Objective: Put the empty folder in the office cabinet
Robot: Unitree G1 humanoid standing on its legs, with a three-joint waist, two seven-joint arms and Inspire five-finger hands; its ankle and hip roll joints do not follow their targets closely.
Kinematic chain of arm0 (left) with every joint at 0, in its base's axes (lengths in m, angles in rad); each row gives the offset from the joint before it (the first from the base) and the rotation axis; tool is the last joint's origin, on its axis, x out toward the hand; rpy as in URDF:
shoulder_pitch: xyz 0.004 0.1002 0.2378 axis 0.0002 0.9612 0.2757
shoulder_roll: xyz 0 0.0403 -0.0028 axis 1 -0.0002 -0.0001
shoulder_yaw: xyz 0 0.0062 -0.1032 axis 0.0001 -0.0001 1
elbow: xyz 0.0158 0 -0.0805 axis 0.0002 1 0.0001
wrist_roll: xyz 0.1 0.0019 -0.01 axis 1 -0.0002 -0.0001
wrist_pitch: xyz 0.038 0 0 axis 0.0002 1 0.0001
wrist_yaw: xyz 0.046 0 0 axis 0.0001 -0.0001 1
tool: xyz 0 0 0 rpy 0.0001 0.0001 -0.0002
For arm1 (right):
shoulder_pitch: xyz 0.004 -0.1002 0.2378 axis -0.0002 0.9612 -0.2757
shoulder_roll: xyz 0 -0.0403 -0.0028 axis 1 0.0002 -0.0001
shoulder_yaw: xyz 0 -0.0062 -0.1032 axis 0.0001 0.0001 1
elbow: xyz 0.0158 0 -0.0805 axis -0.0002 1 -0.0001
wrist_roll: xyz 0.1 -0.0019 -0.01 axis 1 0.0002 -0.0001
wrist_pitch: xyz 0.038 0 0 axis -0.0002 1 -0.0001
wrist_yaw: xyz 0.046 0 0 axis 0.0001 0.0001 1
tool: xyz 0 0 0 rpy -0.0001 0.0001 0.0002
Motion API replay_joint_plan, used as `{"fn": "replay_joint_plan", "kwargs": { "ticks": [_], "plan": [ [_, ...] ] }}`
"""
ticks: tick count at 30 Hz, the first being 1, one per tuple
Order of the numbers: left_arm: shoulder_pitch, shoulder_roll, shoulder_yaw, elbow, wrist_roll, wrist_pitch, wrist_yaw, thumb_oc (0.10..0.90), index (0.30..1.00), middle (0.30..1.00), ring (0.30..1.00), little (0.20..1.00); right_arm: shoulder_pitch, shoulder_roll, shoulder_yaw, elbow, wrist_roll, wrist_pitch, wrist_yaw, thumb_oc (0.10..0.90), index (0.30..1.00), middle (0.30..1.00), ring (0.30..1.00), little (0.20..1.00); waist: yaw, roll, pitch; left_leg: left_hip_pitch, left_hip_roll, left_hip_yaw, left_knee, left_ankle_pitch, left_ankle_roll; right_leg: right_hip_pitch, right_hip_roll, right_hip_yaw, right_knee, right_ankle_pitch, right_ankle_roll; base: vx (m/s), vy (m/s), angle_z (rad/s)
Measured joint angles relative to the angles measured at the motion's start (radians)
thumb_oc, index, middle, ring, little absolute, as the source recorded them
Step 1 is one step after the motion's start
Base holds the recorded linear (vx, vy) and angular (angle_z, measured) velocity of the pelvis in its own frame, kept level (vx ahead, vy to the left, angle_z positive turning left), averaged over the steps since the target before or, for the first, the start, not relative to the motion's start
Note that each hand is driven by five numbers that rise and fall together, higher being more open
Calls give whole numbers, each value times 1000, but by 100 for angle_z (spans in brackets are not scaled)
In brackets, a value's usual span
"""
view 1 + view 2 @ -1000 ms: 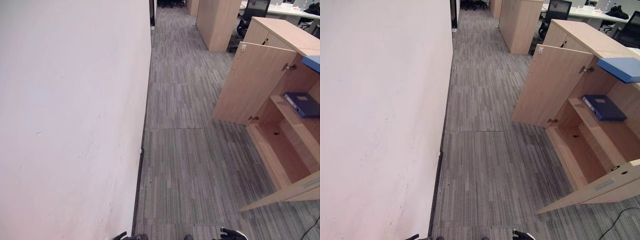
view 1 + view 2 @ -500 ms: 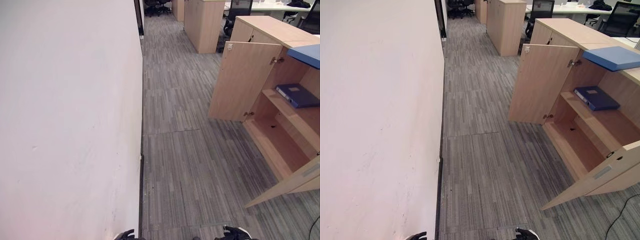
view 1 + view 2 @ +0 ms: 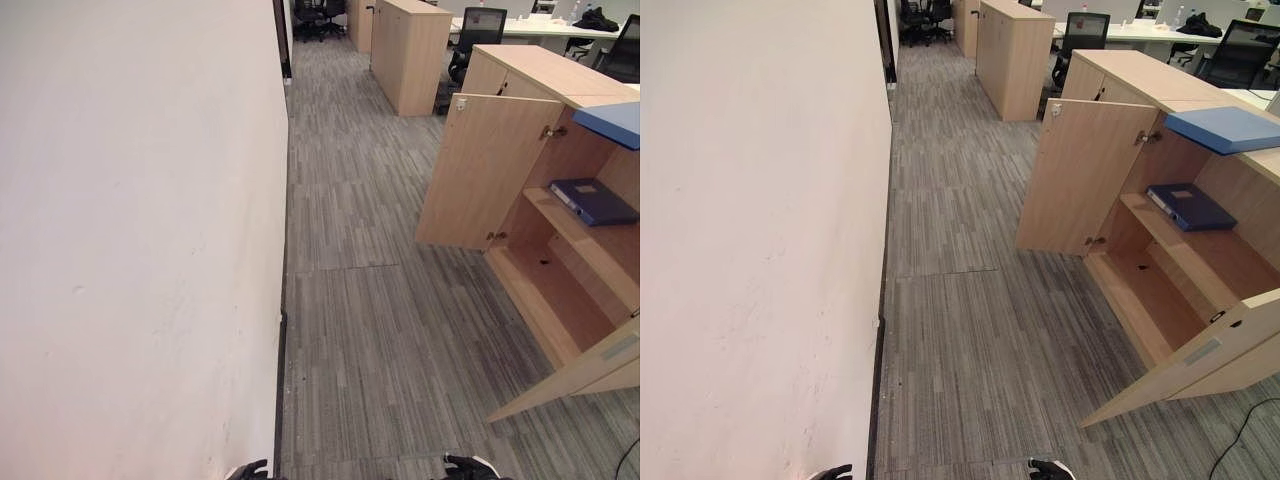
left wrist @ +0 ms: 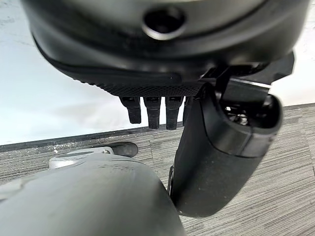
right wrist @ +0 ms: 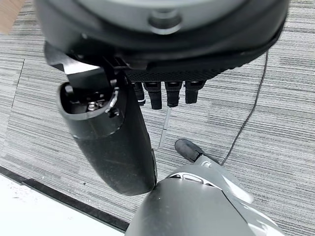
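Two hands are hanging low at the near edge of the scene, the left hand (image 4: 162,88) and the right hand (image 5: 162,73), each with its fingers straight and relaxed and holding nothing. Grey carpet (image 3: 370,330) is stretching away between a white wall (image 3: 140,250) on the left and an office cabinet (image 3: 1160,290) on the right, whose two doors are standing wide open. One dark blue folder (image 3: 1188,206) is lying flat on the cabinet's upper shelf. Another, lighter blue folder (image 3: 1225,127) is resting on the cabinet's top, jutting over the edge. Far off, more cabinets (image 3: 1008,55) and office chairs (image 3: 1076,38) are standing.
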State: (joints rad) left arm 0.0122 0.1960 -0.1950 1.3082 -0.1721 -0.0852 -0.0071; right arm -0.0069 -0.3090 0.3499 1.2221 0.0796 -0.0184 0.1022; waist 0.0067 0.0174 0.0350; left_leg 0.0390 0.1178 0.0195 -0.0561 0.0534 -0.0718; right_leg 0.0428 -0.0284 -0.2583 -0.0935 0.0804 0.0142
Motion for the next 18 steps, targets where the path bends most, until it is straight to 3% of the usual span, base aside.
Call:
{"fn": "replay_joint_plan", "kwargs": {
  "ticks": [3,8,10,11,12,13,14,15,16,17,18],
  "plan": [
    [-3,1,2,2,-1,-1,3,800,900,900,900,900,0,0,0,1,0,0,1,800,900,900,900,900,2,-6,4,-5,2,-1,15,-5,7,0,7,-1,6,-1,-1,54,-86,1],
    [-71,8,-1,36,-13,2,4,800,900,900,900,900,-5,0,10,12,0,1,0,800,900,900,900,900,23,-21,16,-95,12,4,165,-39,10,-25,7,-15,21,-7,-15,78,-125,10],
    [-85,11,4,45,-23,4,7,800,900,900,900,900,-18,5,10,40,1,1,0,800,900,900,900,900,23,-28,34,-126,23,8,235,-53,-11,-35,10,-23,52,-26,-30,78,-101,17],
    [-99,18,9,47,-30,2,10,800,900,900,900,900,-23,10,21,51,1,3,0,800,900,900,900,900,25,-44,45,-151,23,23,289,-37,-35,-33,8,-28,58,-29,-31,103,-134,6],
    [-116,20,15,51,-32,-9,20,800,900,900,900,900,-46,8,14,65,7,8,-2,800,900,900,900,900,48,-40,63,-198,48,23,376,-31,-61,-64,19,-53,166,-74,-46,103,-134,-13],
    [-120,34,24,46,-53,-19,15,800,900,900,900,900,-58,2,12,75,6,3,2,800,900,900,900,900,64,-57,72,-233,44,28,455,-28,-73,-118,5,-66,330,-158,-46,120,-84,-8],
    [-125,43,41,34,-59,-26,22,800,900,900,900,900,-68,7,20,76,2,7,-4,800,900,900,900,900,56,-92,81,-268,35,12,550,-26,-96,-143,-19,-59,405,-227,-100,146,-24,16],
    [-137,50,40,21,-60,-25,23,800,900,900,900,900,-72,10,32,90,1,8,-2,800,900,900,900,900,64,-111,90,-320,36,1,638,15,-100,-138,-20,-60,407,-250,-104,223,1,20],
    [-145,56,40,8,-60,-28,20,800,900,900,900,900,-67,15,44,93,0,12,-1,800,900,900,900,900,81,-116,89,-335,35,19,652,10,-92,-143,-30,-52,391,-251,-105,242,75,-10],
    [-150,54,39,12,-58,-27,23,800,900,900,900,900,-77,22,59,111,-1,10,-3,800,900,900,900,900,77,-118,86,-344,20,60,595,5,-81,-116,-14,-34,255,-239,-84,269,111,-45],
    [-152,39,36,31,-56,-25,24,800,900,900,900,900,-82,15,63,118,0,3,-1,800,900,900,900,900,84,-109,76,-331,26,72,507,4,-54,-97,29,-30,212,-223,-67,298,148,-67]
  ]
}}
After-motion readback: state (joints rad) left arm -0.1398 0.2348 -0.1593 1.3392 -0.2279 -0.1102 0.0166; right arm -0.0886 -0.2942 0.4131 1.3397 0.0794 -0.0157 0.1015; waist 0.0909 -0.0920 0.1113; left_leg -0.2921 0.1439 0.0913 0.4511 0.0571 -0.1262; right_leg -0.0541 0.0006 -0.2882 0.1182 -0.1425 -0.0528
